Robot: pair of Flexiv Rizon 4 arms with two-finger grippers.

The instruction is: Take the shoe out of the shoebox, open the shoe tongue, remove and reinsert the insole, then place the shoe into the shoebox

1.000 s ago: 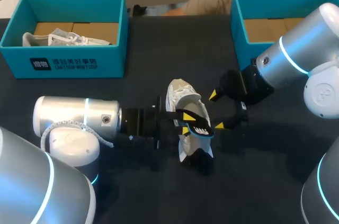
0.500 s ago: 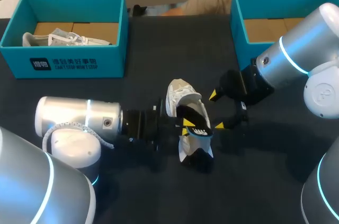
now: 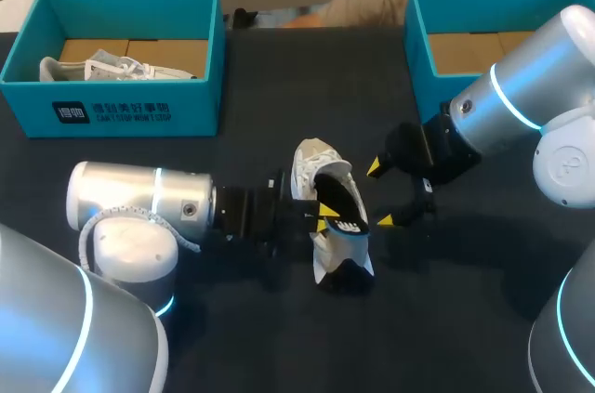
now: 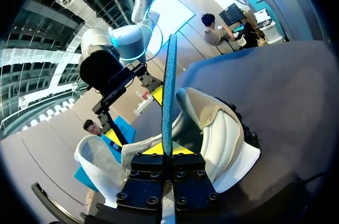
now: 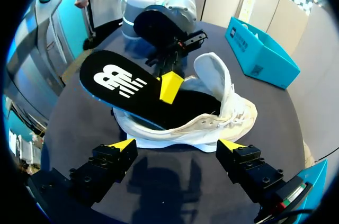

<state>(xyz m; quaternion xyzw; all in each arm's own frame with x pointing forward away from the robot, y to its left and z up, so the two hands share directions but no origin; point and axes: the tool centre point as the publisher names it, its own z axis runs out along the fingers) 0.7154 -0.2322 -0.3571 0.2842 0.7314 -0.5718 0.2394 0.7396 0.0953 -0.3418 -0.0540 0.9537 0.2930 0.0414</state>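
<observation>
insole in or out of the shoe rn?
Partly out. The left end effector pinches the insole by its raised heel end; the front lies inside the white shoe.

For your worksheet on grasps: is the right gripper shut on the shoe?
No, the right gripper stands open, short of the shoe.

We hold our right gripper (image 5: 176, 147) with its fingers spread wide, just short of the white shoe (image 5: 225, 113) on the dark table (image 5: 175, 179). Our left gripper (image 5: 169, 83) pinches the black insole (image 5: 122, 89), which sticks halfway out of the shoe. A blue shoebox (image 5: 259, 49) stands beyond.
</observation>
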